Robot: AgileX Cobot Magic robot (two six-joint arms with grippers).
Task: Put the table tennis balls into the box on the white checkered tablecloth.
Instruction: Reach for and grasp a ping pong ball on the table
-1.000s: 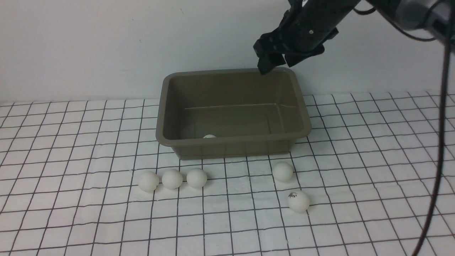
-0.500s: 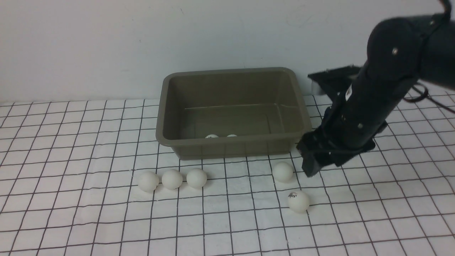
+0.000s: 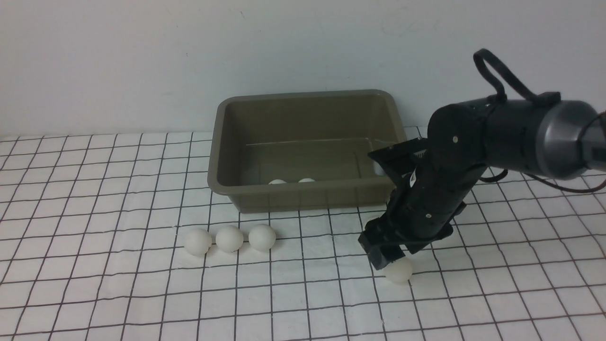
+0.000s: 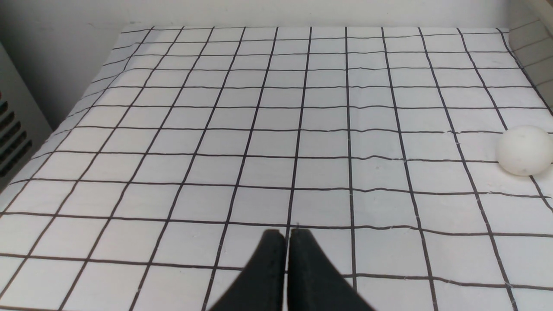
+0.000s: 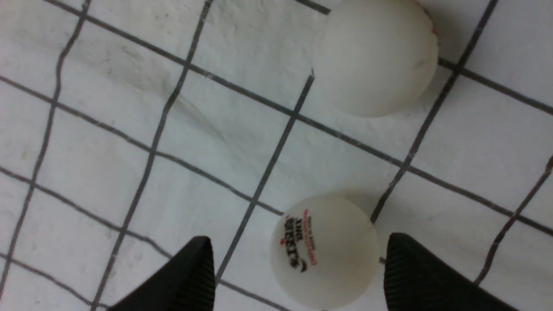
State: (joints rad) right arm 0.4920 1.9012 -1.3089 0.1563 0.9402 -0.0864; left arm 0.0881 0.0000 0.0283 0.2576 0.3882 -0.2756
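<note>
Now we have the right jaws spread wide either side of the logo ball, lying on the tablecloth near the front right corner of the box, while our left jaws sit shut and empty. Close off-centre and that light ball may squirt out, knock its neighbour and roll away.

The near wall of the box hides all but the tops of two balls inside. From the front, the right gripper covers the top and print of the printed ball. The right wrist view's edge clips a plain ball.
</note>
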